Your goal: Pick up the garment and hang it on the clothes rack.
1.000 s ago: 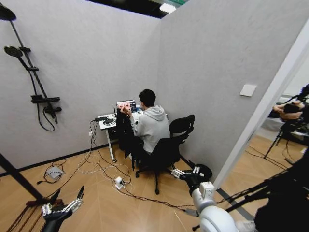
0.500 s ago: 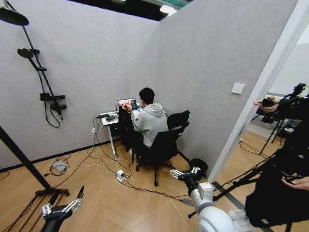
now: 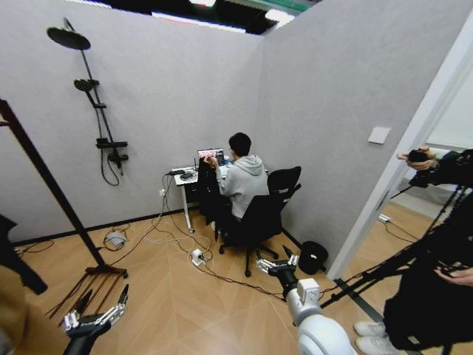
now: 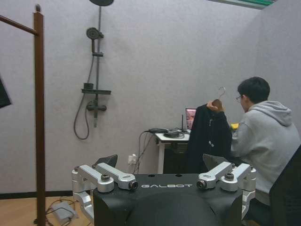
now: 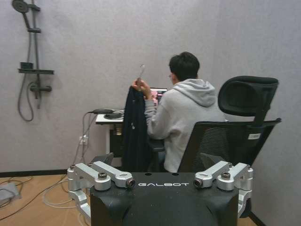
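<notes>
**Shirt held up by the seated person, both grippers far off and empty**

The room has grey textured walls meeting in a corner and a light wood floor laid in a herringbone pattern, with cables trailing across it. A black shower fitting is fixed to the left wall. In the corner stands a small white desk with a laptop on it, and a person in a grey hoodie sits there in a black office chair, back to the robot. On the right is a white door frame, with camera tripods near it.

The shirt hangs dark and limp from its hanger; the person's raised hand holds the hanger at the top, and the metal hook sticks up above the hand. The shirt is just beside the desk, between the desk and the person.

A dark reddish-brown post of the clothes rack, topped by a knob, stands at one edge of the left wrist view, well apart from the shirt, with a bar running off from its top.

The left gripper sits low at the head view's lower left, fingers spread and holding nothing. The right gripper is stretched forward above the floor, pointing toward the chair, fingers likewise parted and empty. Both are well apart from the shirt.
</notes>
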Motion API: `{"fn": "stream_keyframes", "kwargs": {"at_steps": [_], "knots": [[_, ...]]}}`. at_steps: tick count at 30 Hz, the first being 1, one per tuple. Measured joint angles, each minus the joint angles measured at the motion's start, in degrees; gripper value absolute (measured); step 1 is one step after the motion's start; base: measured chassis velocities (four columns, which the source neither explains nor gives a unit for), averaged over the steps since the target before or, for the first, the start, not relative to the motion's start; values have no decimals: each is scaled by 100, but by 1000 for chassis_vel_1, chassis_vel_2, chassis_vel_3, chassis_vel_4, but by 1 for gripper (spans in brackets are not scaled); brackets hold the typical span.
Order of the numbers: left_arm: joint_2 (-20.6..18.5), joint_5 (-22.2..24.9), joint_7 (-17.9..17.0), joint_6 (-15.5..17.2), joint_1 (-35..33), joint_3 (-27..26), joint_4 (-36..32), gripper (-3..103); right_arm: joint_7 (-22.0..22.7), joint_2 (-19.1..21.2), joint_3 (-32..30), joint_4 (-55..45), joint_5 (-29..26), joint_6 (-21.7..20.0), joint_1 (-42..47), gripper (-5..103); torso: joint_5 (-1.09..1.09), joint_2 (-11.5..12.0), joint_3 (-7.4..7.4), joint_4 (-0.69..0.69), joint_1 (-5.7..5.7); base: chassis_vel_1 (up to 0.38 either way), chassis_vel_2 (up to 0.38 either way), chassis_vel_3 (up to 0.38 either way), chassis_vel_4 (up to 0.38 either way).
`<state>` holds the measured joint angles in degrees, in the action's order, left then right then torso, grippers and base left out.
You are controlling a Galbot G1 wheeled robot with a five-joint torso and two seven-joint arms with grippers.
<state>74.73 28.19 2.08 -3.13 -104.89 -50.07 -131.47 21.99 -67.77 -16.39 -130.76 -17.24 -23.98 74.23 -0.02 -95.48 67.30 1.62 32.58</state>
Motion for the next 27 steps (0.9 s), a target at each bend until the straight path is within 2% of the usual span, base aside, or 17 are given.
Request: {"fn": "stream_keyframes", "kwargs": {"at_steps": [12, 18, 27], "knots": [[0, 0, 0, 0, 0, 0, 0, 100, 8, -68, 113, 32, 104, -23, -47, 100, 1, 0, 0, -2, 1, 231, -63, -70, 223], [0, 0, 0, 0, 0, 0, 0, 100, 14, -63, 111, 12, 134, -24, 27, 100, 2, 0, 0, 3, 1, 128, -145, -128, 129], [0, 0, 0, 0, -1, 0, 0, 100, 17, -18, 69, -44, 140, -6, 111, 100, 1, 0, 0, 1, 1, 149, -124, -124, 150]]}}
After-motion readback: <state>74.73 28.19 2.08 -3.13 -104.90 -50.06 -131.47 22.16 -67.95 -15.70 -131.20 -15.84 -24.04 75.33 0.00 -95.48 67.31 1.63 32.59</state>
